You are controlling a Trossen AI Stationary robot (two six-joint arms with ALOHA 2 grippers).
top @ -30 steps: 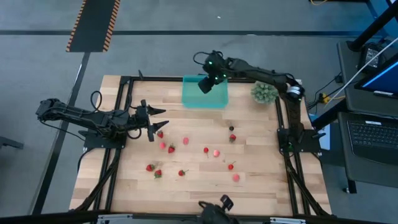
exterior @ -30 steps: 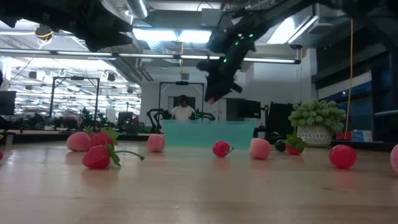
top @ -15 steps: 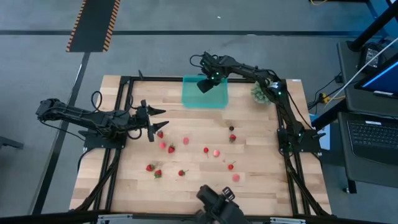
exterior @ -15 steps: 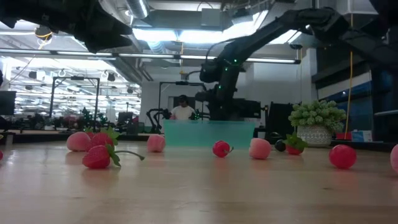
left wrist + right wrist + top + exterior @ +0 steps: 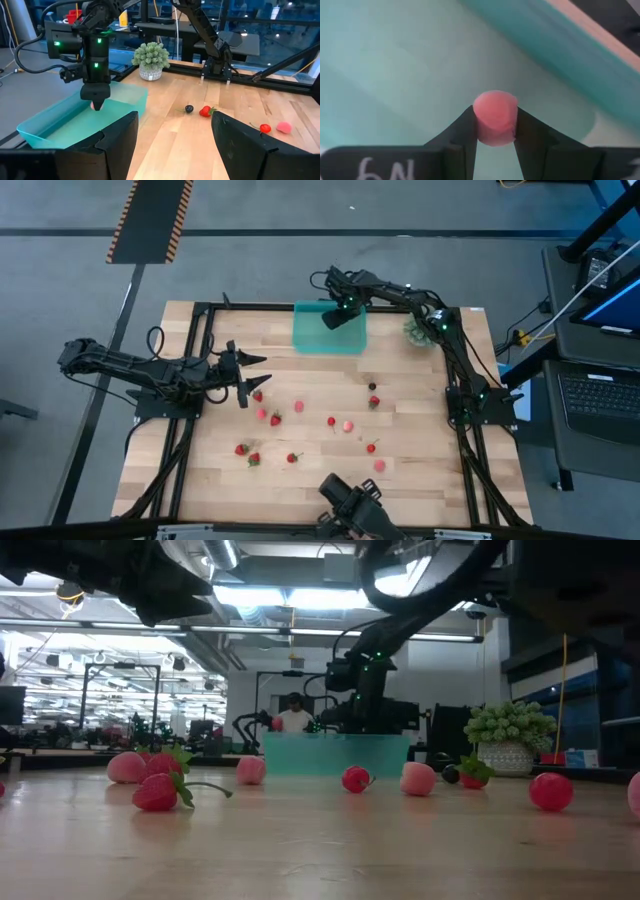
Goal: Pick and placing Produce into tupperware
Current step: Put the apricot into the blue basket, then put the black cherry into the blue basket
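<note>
From the low camera I see the loose produce (image 5: pixel 160 790) strewn over the wooden table (image 5: pixel 320 470) nearest me, red and pink pieces lying apart from one another. My left gripper (image 5: pixel 243 376) hovers over the table's left side beside a few of them, its fingers spread wide with nothing between them. Farther back, my right gripper (image 5: pixel 494 131) hangs inside the teal tupperware (image 5: pixel 305 335) at the far edge, pinching a pink berry (image 5: pixel 495 117) just above the container's floor.
</note>
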